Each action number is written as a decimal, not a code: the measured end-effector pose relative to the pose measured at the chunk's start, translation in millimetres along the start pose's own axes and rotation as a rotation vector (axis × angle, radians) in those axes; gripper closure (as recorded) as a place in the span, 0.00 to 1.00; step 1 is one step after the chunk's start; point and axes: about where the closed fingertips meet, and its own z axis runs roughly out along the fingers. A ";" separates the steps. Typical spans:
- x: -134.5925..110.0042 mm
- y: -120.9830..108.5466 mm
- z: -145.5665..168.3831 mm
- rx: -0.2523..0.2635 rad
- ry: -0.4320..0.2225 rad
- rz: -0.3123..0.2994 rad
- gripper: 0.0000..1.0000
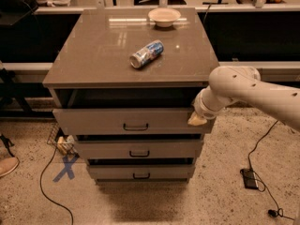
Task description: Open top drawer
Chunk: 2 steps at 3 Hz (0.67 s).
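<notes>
Top drawer (93, 121) sits just under the cabinet (93, 55) top, its front standing out a bit w/ a dark gap above, long axis side to side. Its handle (135, 126) lies well to picture-left of the gripper (197, 120), which is at the front's right end. Gripper tip shows below the wrist: can't tell if it's open or closed, or touching the front.

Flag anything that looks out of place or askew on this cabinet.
One thing: the can lies on its side on the cabinet top and could roll, while the bowl sits upright behind it. The top drawer is partly pulled out, as the task asks, with the gripper at its right-hand end.
</notes>
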 end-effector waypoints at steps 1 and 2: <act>-0.1 0.5 0.8 -0.002 0.000 0.000 0.05; -2.9 2.6 0.7 -0.007 -0.003 -0.011 0.00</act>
